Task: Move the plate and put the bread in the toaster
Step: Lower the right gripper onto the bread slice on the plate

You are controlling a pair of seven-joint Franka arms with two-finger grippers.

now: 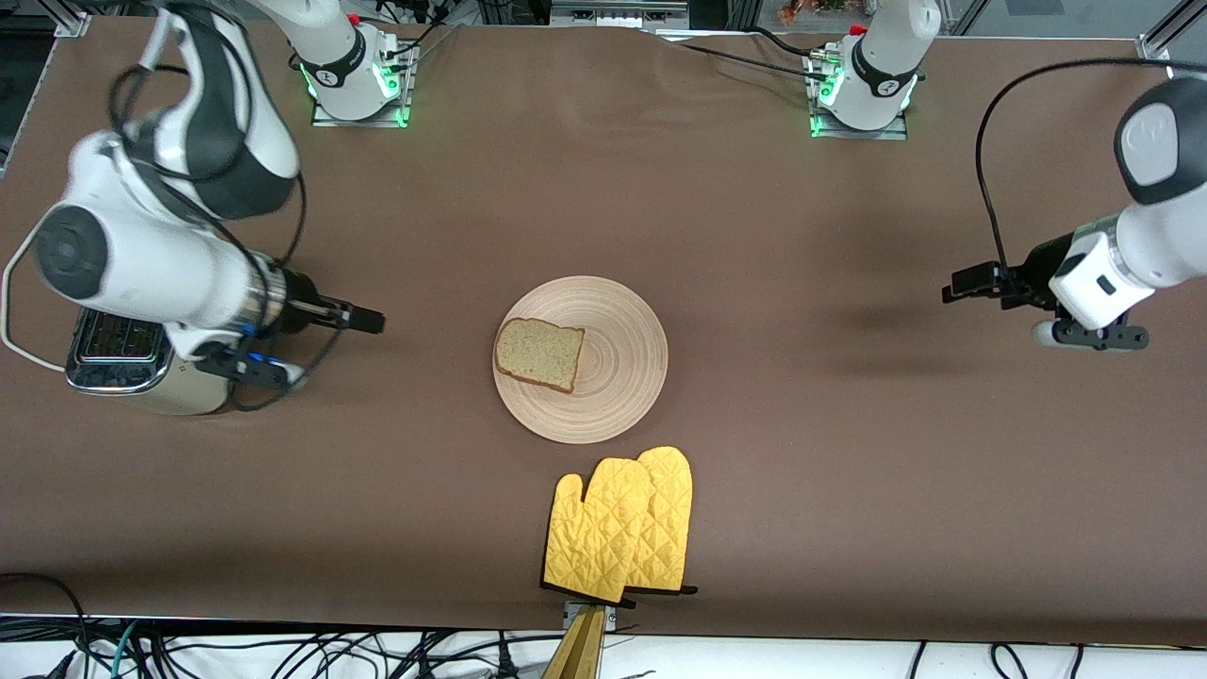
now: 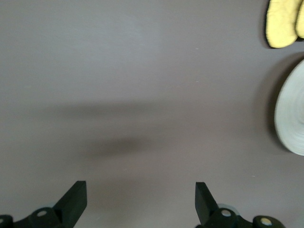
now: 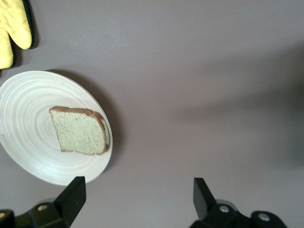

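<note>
Resting near the middle of the brown counter (image 1: 754, 236), the light wooden plate (image 1: 618, 363) carries the bread (image 1: 537, 354), a single speckled slice with a brown crust lying flat on the part of the plate toward the right arm's end. Two yellow quilted oven mitts (image 1: 618, 528), overlapping one another, lie nearer to the front camera than the plate, close to the counter's edge and apart from the plate's rim. The toaster (image 1: 123, 363), chrome-topped with two slots, stands at the right arm's end of the counter, partly hidden under the right arm; a white cord (image 1: 14, 321) loops from it. The right gripper (image 1: 363, 319) hangs above bare counter between the toaster and the plate, its fingers (image 3: 71, 197) spread wide with nothing between them; the right wrist view shows plate and bread apart from it. The left gripper (image 1: 967, 285) hangs above bare counter toward the left arm's end, well apart from the plate, its fingers (image 2: 73, 199) likewise spread and empty. Neither gripper touches any object.
</note>
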